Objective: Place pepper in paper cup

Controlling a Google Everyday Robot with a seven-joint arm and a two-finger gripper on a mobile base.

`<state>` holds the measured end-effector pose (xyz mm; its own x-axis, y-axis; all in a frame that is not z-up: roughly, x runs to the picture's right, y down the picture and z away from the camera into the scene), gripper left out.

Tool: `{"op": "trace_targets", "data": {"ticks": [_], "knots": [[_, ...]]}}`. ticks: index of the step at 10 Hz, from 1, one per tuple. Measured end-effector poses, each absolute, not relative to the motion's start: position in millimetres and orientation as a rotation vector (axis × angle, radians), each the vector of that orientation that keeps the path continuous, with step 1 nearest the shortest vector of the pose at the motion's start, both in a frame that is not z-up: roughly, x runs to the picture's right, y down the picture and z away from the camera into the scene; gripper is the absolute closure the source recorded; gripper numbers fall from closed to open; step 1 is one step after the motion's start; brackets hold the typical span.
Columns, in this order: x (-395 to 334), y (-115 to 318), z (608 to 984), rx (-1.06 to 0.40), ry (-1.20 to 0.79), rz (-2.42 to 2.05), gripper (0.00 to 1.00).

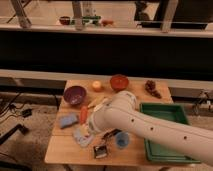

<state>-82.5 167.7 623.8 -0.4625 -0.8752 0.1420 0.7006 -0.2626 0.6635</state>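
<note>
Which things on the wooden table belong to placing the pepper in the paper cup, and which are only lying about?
Job: slim red-orange chili pepper; tool, well above the table in front of it; cream paper cup not made out.
Lying about: round purple bowl; round orange fruit; red bowl; small blue cup; green plastic tray.

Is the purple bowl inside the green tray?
No, the purple bowl sits on the wooden table, far left of the green tray; the gripper is nearer the bowl.

White arm [150,125] stretched leftward, gripper [86,134] well above the table.
</note>
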Motion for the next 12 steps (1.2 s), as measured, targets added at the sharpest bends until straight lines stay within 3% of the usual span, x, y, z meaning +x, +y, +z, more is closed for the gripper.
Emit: {"op": "trace_targets", "data": {"ticks": [4, 12], "knots": [[-61, 158, 626, 0.310, -0.754, -1.913, 1.00], [-1, 112, 665, 0.368, -0.692, -1.914, 1.00]]}}
